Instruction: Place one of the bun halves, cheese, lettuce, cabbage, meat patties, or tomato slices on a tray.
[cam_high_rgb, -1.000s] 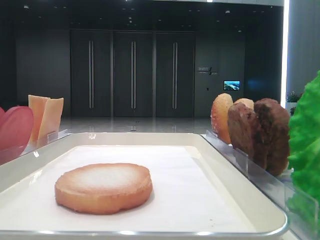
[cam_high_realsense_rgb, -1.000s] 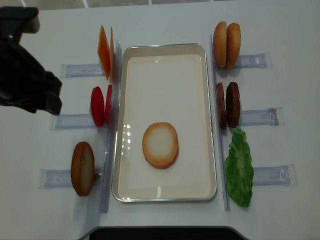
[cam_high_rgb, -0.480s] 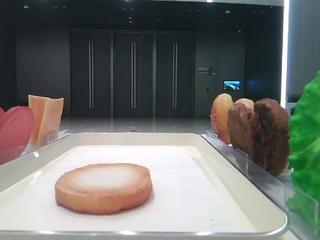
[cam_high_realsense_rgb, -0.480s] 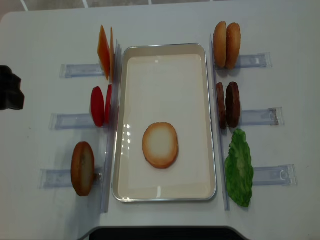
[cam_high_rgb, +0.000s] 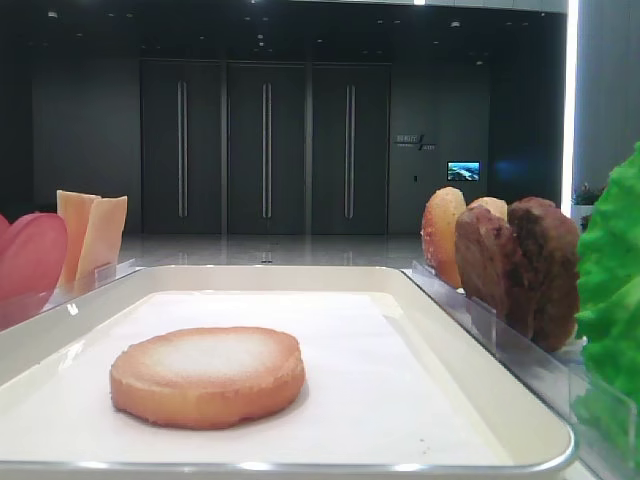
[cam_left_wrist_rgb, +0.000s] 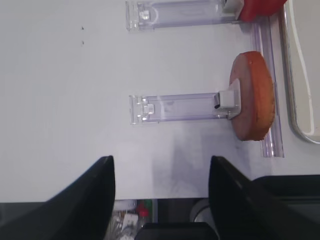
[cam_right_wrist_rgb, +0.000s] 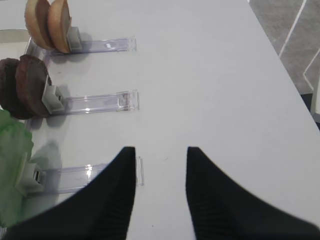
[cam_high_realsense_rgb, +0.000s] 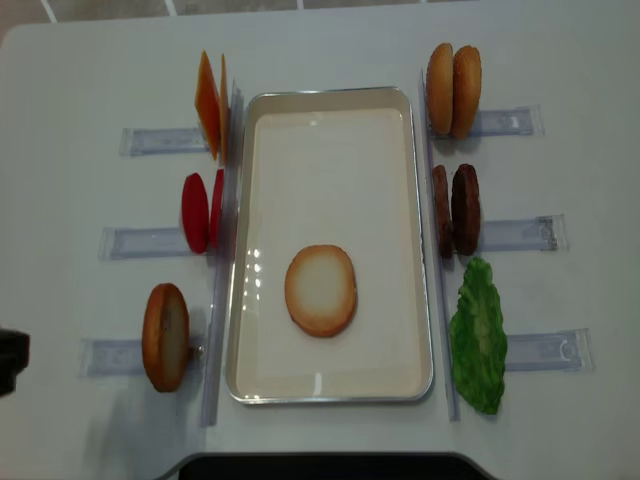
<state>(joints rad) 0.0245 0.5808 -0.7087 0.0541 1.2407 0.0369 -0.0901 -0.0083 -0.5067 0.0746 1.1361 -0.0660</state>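
Observation:
A cream-white tray lies mid-table with one bun half flat on its lining, cut face up. Another bun half stands on edge in the near-left rack. Left of the tray stand the tomato slices and the cheese. On the right are two more bun halves, the meat patties and the lettuce. My left gripper hangs open and empty over the table's near-left edge, clear of that bun. My right gripper is open over bare table, right of the lettuce.
Clear plastic racks flank the tray on both sides, and their rails reach outward. The table's front edge runs just under the left fingers. A dark bit of the left arm shows at the overhead view's left edge.
In the overhead view the left arm has drawn down the left side, from beside the cheese and tomato to the near-left edge. The tray and food have not moved.

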